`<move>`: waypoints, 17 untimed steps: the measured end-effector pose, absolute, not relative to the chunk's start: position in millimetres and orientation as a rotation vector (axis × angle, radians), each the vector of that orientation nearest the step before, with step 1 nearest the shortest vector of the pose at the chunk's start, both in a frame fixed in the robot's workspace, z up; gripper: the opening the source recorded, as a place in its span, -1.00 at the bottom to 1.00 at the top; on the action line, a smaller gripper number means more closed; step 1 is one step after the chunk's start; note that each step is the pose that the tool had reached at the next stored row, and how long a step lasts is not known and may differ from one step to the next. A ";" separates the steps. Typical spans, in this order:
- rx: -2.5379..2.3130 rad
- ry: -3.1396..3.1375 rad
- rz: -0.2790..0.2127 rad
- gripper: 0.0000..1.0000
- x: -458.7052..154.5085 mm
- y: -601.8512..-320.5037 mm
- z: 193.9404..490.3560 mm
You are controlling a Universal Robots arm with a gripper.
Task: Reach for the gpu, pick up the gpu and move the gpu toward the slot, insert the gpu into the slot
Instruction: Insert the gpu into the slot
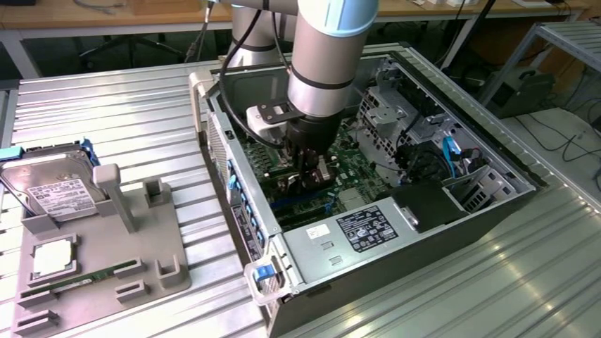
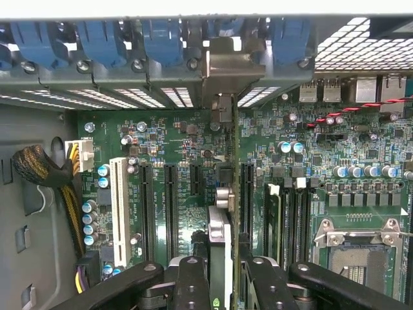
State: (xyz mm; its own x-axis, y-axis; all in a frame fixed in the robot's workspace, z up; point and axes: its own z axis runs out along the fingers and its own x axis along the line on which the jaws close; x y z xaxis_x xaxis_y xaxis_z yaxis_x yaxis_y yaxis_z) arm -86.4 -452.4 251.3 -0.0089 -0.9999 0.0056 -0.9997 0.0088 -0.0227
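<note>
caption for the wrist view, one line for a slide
Gripper shut on the gpu, holding it edge-on over the green motherboard inside the open computer case.

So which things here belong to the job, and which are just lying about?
Job: dark flat gpu card with silver bracket, gripped edge-on by black gripper; long black plastic slot; green motherboard.
Lying about: boxy silver hard drive; narrow green memory stick; grey plastic holder.
</note>
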 end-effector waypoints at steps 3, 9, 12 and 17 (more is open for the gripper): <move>-2.204 2.223 -0.032 -0.45 -86.5 -452.5 248.0; -2.203 2.223 -0.031 -0.45 -86.7 -452.4 245.7; -2.203 2.222 -0.031 -0.45 -86.7 -452.3 245.6; -2.203 2.222 -0.031 -0.45 -87.0 -452.3 245.6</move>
